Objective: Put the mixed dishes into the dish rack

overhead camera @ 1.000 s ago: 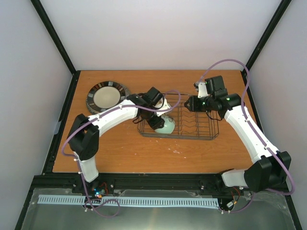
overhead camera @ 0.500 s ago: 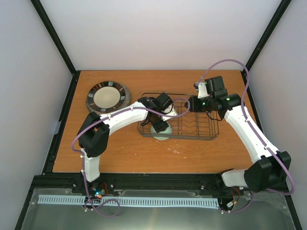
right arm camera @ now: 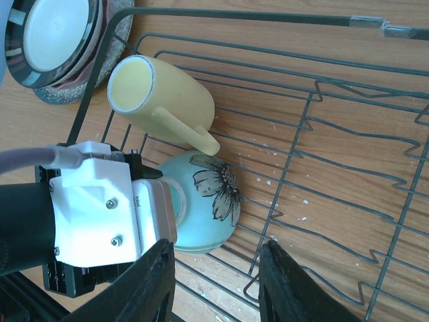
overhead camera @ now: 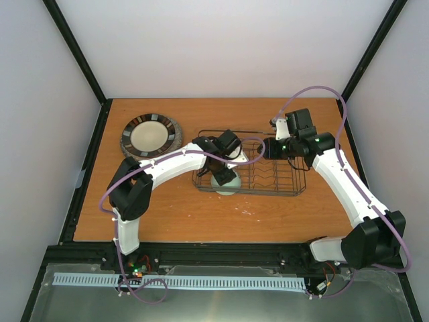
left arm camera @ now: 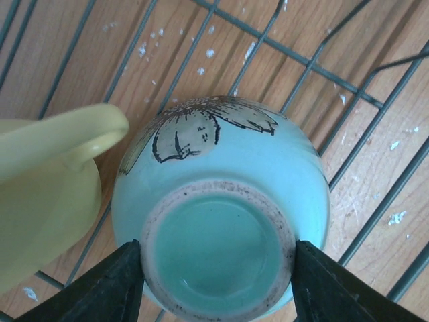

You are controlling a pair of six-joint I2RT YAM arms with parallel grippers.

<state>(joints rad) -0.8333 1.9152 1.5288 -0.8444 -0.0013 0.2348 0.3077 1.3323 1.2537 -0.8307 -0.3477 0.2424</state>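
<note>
The pale mint-green bowl [left arm camera: 221,168] with a flower print sits upside down in the left end of the black wire dish rack [overhead camera: 275,176]. My left gripper [left arm camera: 216,268] is shut on it, a finger pressed against each side of the foot ring. The yellow mug [right arm camera: 161,100] lies on its side in the rack, touching the bowl [right arm camera: 211,201]. The plates [overhead camera: 151,135] are stacked on the table left of the rack, the cream one with the striped rim on top. My right gripper [right arm camera: 214,268] hovers open over the rack's middle, holding nothing.
The rack's upright prongs [right arm camera: 362,168] fill its right half. Its left rim wire [right arm camera: 100,67] runs close to the plate stack [right arm camera: 53,40]. Black frame rails border the wooden table [overhead camera: 167,215].
My left arm lowered the bowl a little, base up, in the rack's left end; it has held still for the last half second. The right arm shifted only slightly.
</note>
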